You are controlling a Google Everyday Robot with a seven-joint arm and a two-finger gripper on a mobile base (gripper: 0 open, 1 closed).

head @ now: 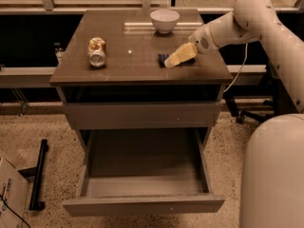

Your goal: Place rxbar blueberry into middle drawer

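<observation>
Covering the rxbar blueberry [163, 58] at the tabletop's [128, 68] right, the claw [179, 55] — open or closed, I cannot tell — could shove the flat bar sideways ungrasped, missing the middle drawer [142, 204].

Pale yellow end effector [171, 61] over navy rxbar blueberry [162, 57].
</observation>
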